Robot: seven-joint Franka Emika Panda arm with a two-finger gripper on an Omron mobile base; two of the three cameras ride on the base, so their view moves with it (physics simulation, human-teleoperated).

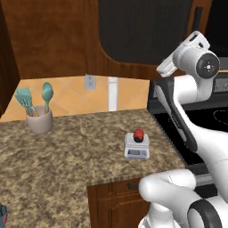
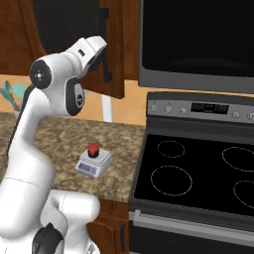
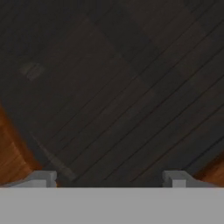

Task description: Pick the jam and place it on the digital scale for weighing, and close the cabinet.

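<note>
The jam (image 1: 139, 134) (image 2: 93, 149), a tiny dark jar with a red lid, stands on the digital scale (image 1: 136, 152) (image 2: 91, 167) near the counter's right end. High above it, my gripper (image 2: 100, 46) (image 3: 109, 179) is open, its tips spread wide with nothing between them. It is right up against the cabinet door (image 1: 142, 31) (image 2: 64, 22), which stands swung out from the wall. The door's dark inset panel (image 3: 113, 87) looms close in the hand view, with reddish wood at the lower corners. I cannot tell whether the fingers touch the door.
A beige holder with teal utensils (image 1: 39, 119) stands at the counter's left. The black stovetop (image 2: 198, 173) lies right of the scale, under a dark microwave (image 2: 198, 39). The door's dark handle (image 2: 105, 59) hangs beside my hand. A drawer unit (image 1: 113, 198) sits below the counter.
</note>
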